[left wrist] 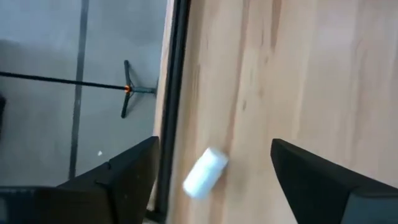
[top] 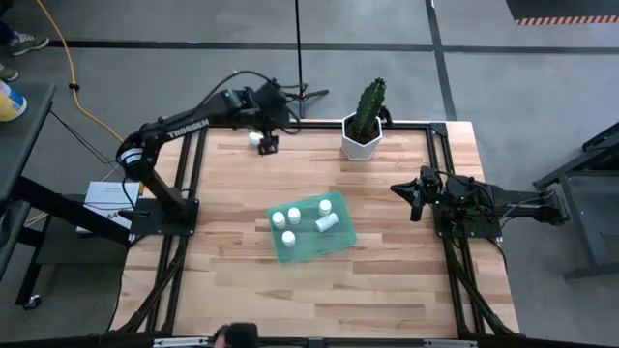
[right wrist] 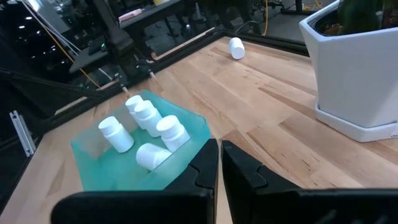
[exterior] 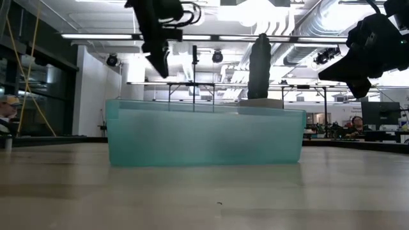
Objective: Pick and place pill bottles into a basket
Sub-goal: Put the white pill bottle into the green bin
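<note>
A white pill bottle [top: 254,138] lies on its side by the table's far edge, left of the cactus pot; it also shows in the left wrist view [left wrist: 205,173] and the right wrist view [right wrist: 236,47]. My left gripper [top: 265,143] hangs open above it, one finger on either side [left wrist: 214,155], touching nothing. The teal-green basket [top: 334,244] rests flat at mid-table and holds several white bottles [right wrist: 155,127], some upright, some lying. My right gripper [top: 416,199] is shut and empty [right wrist: 219,165], raised above the table to the basket's right.
A white hexagonal pot with a cactus [top: 364,130] stands at the far edge, right of the lone bottle. A black frame rail [left wrist: 169,106] runs along the far edge beside the bottle. Bare wood lies in front of the basket [exterior: 204,191].
</note>
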You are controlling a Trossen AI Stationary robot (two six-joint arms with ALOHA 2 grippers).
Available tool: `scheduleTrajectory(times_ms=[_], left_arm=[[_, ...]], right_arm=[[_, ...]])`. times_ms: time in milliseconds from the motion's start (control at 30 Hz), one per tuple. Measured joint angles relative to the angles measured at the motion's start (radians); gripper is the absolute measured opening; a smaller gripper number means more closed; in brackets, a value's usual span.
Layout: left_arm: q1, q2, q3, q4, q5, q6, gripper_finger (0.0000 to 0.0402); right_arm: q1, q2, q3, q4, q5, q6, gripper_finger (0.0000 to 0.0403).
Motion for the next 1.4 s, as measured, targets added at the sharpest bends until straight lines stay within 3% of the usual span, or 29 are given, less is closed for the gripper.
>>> scheduleTrajectory(times_ms=[300,567,1000,1400], left_arm=[[0.141,0.1,0.0,-0.145,0.004,0.233,0.0327],[0.147,0.228,-0.001,-0.157,-0.028,0.442,0.0326],[0.18,0.399,-0.001,-0.136,-0.064,0.462,0.0324],[0.186,0.426,-0.001,-0.042,-0.041,0.499,0.0321]], right_arm=[[0.0,0.0,0.0,-0.028,0.006,-0.005,0.0012],[0.0,0.0,0.0,-0.054,0.003,-0.002,0.0012],[0.0,0.0,0.0,-0.053,0.006,-0.008,0.0012],[0.0,0.0,0.0,-0.076,0.006,-0.008,0.0012]])
